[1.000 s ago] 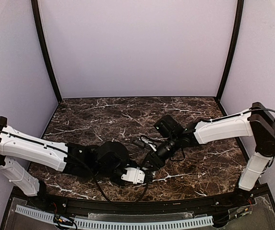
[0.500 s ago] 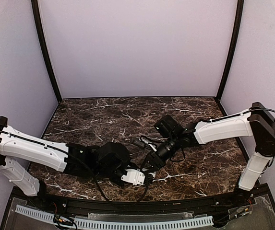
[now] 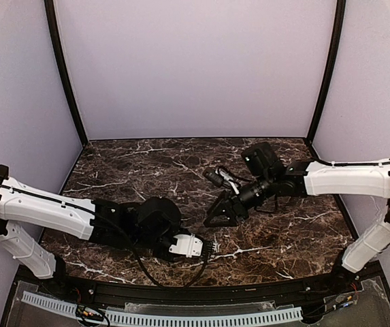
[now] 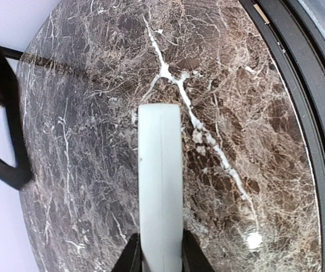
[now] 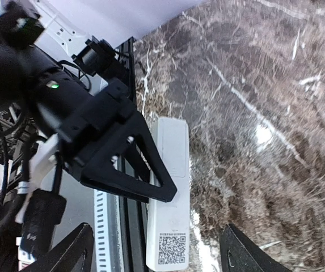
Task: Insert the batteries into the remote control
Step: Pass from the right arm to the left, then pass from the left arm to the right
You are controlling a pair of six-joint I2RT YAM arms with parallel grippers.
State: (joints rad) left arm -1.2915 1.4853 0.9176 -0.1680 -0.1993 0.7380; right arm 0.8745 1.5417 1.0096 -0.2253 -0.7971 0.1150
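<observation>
Item under inspection: slim white plastic rectangular remote control (image 3: 189,245). It is held just inside the black rail (image 3: 263,286) that runs along the near edge of the dark brown marble-pattern desk (image 3: 133,163), roughly at the rail's midpoint.

Left tool (image 4: 161,259): clamped on the remote control, one finger on each long side near the middle. The rest of the bar projects out on both sides of the jaws, running roughly along the rail.

Right tool (image 3: 218,216): jaws spread wide, gripping nothing. It is further from the rail than the remote control and clear of it, with the fingers (image 5: 66,255) pointing toward it.

Visibility: the gripped middle is partly covered by the left tool. The left wrist view shows only a plain surface with a lengthwise seam. The right wrist view shows a printed square code label near one end, while a black triangular finger crosses the middle of the bar. The bar does not touch the desk.
</observation>
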